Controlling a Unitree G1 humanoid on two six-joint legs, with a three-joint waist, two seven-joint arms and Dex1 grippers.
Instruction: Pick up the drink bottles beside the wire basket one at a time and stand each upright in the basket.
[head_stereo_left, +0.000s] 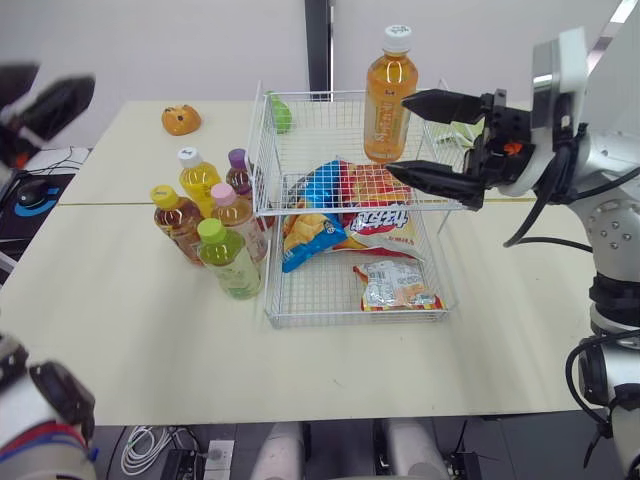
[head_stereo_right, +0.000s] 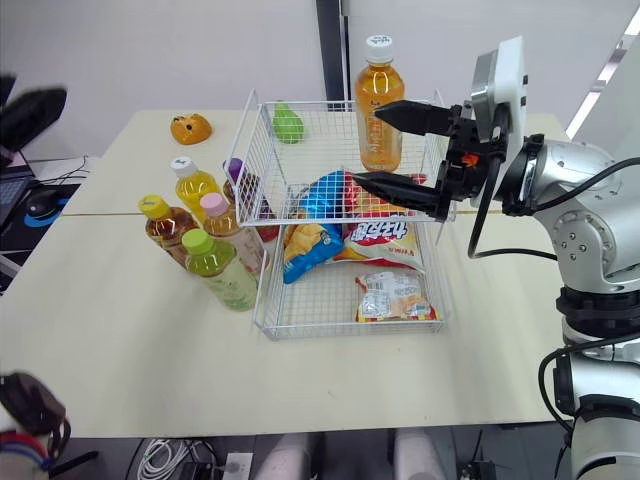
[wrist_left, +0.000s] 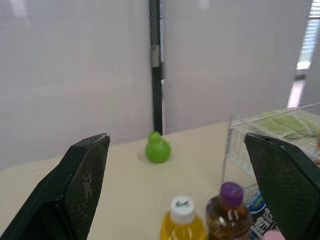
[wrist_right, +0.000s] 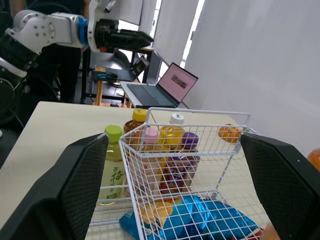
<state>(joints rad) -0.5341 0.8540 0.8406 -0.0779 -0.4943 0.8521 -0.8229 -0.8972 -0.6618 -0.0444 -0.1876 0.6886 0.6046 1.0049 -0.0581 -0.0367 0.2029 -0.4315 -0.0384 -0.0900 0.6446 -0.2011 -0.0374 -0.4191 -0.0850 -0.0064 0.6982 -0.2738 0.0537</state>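
Cream tabletop. White two-tier wire basket (head_stereo_left: 350, 322); amber white-capped tea bottle (head_stereo_left: 389, 100) upright in its upper tier. My right gripper (head_stereo_left: 398, 134) hovers near it, fingers spread wide, empty. Five capped drink bottles (head_stereo_left: 235, 215) stand beside the basket; next, I judge, grasp one.

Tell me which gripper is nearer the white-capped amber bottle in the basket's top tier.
Right. The right gripper is open right beside the amber bottle, over the wire basket. The left gripper is open far off, past the table's left edge.

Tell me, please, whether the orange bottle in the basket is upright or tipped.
Upright: the orange bottle stands in the basket with its white cap on top.
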